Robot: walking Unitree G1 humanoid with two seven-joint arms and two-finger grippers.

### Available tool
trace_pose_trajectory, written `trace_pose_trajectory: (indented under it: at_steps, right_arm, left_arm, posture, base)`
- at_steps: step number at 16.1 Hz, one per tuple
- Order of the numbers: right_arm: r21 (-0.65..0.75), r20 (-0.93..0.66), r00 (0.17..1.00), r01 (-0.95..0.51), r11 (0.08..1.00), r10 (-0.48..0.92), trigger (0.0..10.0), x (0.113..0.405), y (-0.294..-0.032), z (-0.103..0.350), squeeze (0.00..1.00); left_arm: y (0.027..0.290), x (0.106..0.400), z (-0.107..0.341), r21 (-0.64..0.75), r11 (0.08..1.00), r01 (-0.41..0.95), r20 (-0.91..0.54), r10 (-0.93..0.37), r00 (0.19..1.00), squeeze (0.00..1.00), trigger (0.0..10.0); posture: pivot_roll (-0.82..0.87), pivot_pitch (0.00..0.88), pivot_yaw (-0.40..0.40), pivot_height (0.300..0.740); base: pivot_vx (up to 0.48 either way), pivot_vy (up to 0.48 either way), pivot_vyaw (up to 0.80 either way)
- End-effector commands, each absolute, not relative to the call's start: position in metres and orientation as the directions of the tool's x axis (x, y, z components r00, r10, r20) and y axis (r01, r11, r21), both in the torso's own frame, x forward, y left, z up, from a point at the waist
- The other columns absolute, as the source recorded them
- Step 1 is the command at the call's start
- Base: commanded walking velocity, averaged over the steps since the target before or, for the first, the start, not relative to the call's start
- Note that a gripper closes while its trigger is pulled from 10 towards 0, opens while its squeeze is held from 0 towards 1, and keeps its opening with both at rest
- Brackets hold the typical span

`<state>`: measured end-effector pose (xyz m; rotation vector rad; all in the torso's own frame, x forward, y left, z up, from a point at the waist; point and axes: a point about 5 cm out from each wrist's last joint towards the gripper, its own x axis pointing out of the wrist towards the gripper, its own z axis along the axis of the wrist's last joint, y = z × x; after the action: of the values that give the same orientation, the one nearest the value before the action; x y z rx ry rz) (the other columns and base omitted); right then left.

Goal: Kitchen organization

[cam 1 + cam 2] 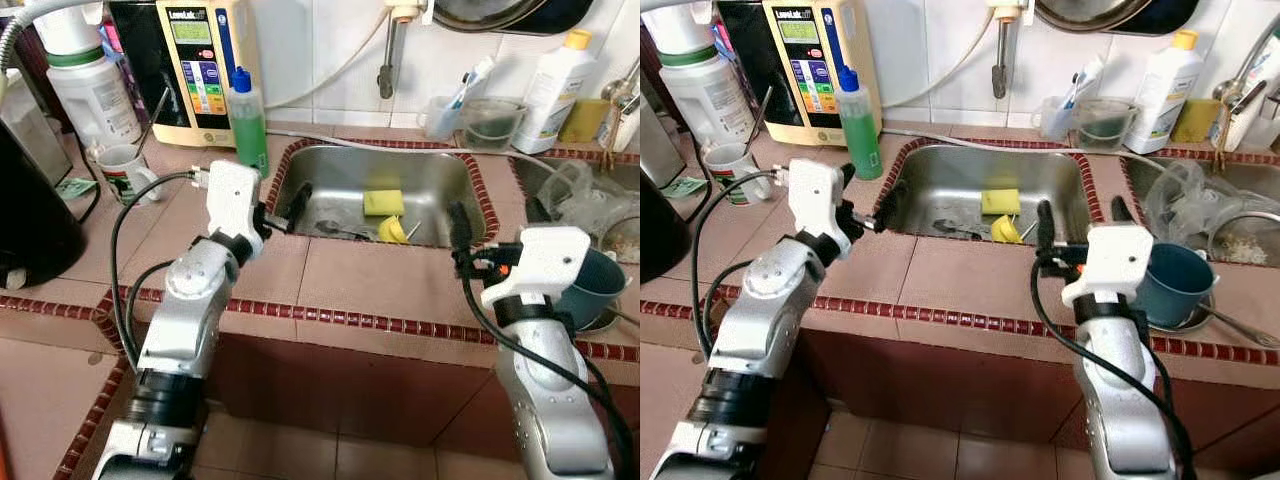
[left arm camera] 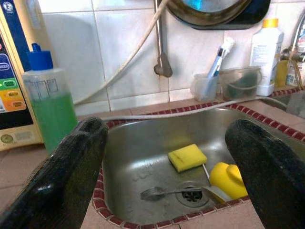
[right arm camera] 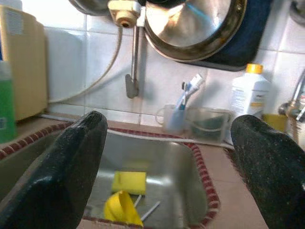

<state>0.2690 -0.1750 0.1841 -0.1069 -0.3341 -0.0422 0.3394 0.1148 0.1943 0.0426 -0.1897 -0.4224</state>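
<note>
A steel sink [image 1: 440, 185] is set in the tiled counter before me. In it lie a yellow sponge [image 1: 383, 202], a yellow plastic piece [image 1: 392, 229] by the drain and a fork [image 2: 159, 192]. My left gripper [image 1: 285, 205] hovers at the sink's left rim, open and holding nothing, its fingers [image 2: 71, 176] framing the basin. Over the counter at the sink's front right corner, my right gripper [image 1: 1082, 215] is open too, with nothing between its fingers [image 3: 62, 167].
A green soap bottle [image 1: 248, 120], a water machine [image 1: 195, 65] and a mug [image 1: 125, 172] stand at the back left. A toothbrush cup [image 1: 440, 115], a clear tub [image 1: 487, 122] and a white bottle [image 1: 555, 90] line the back wall. A blue cup [image 1: 1175, 283] sits beside my right arm.
</note>
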Motion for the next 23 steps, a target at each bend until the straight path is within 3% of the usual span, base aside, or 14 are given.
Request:
trace_pose_trajectory:
  at_steps: [1,5,23]
  right_arm:
    - [-0.11,0.354,0.934,0.08,0.991,-0.036,10.0,0.268,-0.175,0.189,0.0]
    - [-0.125,0.371,0.928,0.08,0.989,-0.028,10.0,0.269,-0.173,0.192,0.0]
    - [-0.147,0.401,0.916,0.033,0.989,0.029,10.0,0.279,-0.17,0.199,0.0]
  left_arm:
    - [0.117,0.336,0.201,0.104,0.914,0.391,0.206,-0.405,0.891,0.0,10.0]
    - [0.116,0.334,0.203,0.089,0.917,0.389,0.218,-0.399,0.891,0.0,10.0]
    - [0.107,0.336,0.208,0.09,0.907,0.412,0.241,-0.421,0.875,0.0,10.0]
  posture:
    - [-0.19,0.0,0.062,0.74]
    - [-0.19,0.0,0.053,0.74]
    - [-0.18,0.0,0.034,0.74]
  base:
    - [0.0,0.0,0.0]
    - [0.0,-0.159,0.0]
    - [0.0,-0.383,0.0]
